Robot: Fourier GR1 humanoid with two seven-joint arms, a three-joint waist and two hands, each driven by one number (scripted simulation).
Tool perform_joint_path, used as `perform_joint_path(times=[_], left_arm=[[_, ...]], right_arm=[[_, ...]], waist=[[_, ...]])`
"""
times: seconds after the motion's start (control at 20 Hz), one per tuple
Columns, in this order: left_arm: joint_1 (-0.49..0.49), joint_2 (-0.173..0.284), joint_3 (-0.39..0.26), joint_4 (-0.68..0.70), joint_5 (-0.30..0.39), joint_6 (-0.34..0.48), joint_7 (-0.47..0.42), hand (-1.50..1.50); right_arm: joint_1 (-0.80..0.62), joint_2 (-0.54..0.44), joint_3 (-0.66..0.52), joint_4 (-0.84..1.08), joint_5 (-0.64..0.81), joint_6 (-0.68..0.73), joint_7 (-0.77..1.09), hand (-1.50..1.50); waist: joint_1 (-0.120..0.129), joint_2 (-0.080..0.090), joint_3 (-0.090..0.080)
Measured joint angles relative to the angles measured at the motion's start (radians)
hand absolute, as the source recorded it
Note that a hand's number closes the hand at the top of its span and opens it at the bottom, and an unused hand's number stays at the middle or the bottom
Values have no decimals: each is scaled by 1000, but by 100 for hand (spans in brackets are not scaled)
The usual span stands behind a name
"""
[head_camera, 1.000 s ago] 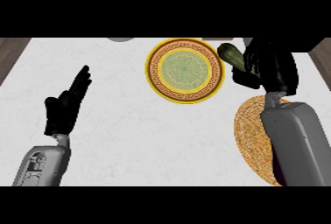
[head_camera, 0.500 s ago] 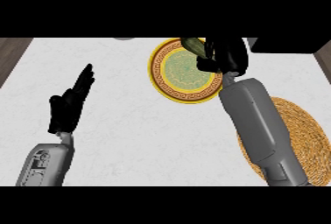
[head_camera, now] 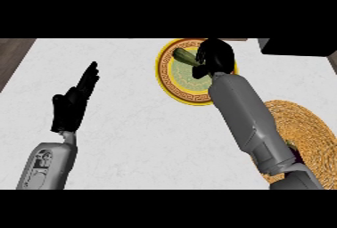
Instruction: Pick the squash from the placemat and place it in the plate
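A dark green squash (head_camera: 185,56) pokes out from my right hand (head_camera: 216,57), whose fingers are curled round it. Hand and squash hang over the round plate (head_camera: 172,85), which has a yellow and brown patterned rim and a pale green middle, at the counter's far centre. The woven straw placemat (head_camera: 304,129) lies at the right, partly hidden by my right forearm, with something dark partly showing on it. My left hand (head_camera: 71,103) stays open at the left, fingers straight and pointing away.
A dark block (head_camera: 296,46) sits at the counter's far right corner. The white marble counter (head_camera: 138,133) spreads between my two arms. Dark floor shows past the counter's left edge.
My right hand has carried the squash leftward from beside the plate's right rim to over the plate. The left hand has kept still.
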Motion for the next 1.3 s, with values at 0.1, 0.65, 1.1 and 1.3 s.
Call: perform_joint_path(times=[0.1,0.65,1.1,1.3], left_arm=[[-13,3,0,3,0,-6,3,0],[-6,-7,-11,-1,-2,-14,-2,0],[29,16,25,-5,12,-17,-4,0],[52,14,28,-20,5,-5,4,0]], right_arm=[[-19,8,-27,62,-37,-29,-12,-150],[-59,19,-191,182,-248,-191,-262,-150],[14,-8,-337,72,-439,-306,-426,-150],[95,-58,-364,-21,-501,-254,-458,-150]], waist=[[10,4,0],[26,8,2],[-26,-11,1],[-45,-18,0]])
